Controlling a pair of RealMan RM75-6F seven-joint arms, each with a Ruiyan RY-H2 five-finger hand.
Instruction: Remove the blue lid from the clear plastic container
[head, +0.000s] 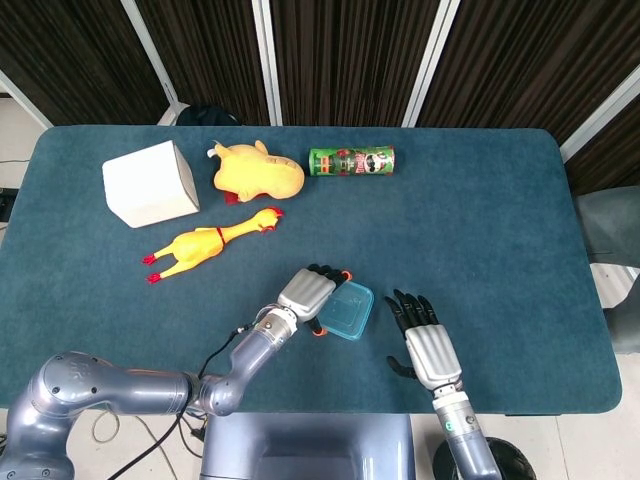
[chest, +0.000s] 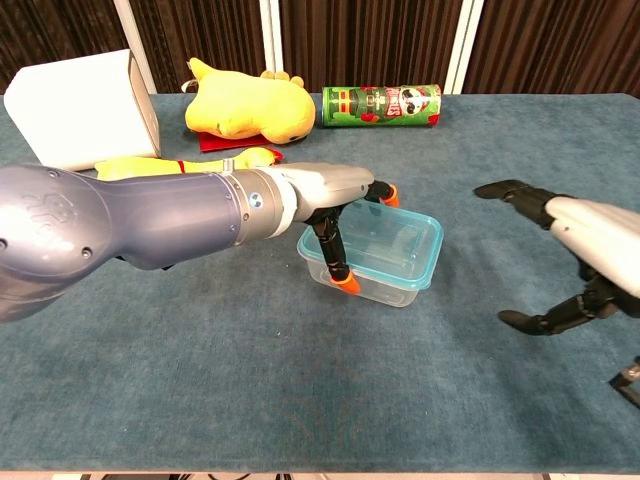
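Near the front edge of the teal surface (head: 480, 200), toward the middle: clear plastic container (chest: 375, 262) with blue lid (head: 346, 310) on, upright, long axis running diagonally from far-left to near-right in the head view. Held along its left side by the left hand (head: 306, 293), orange fingertips (chest: 346, 284) clamped at the near wall and far rim, a grip plain only in the chest view. Just right of it, apart, the right hand (head: 426, 346), fingers spread, holding nothing.
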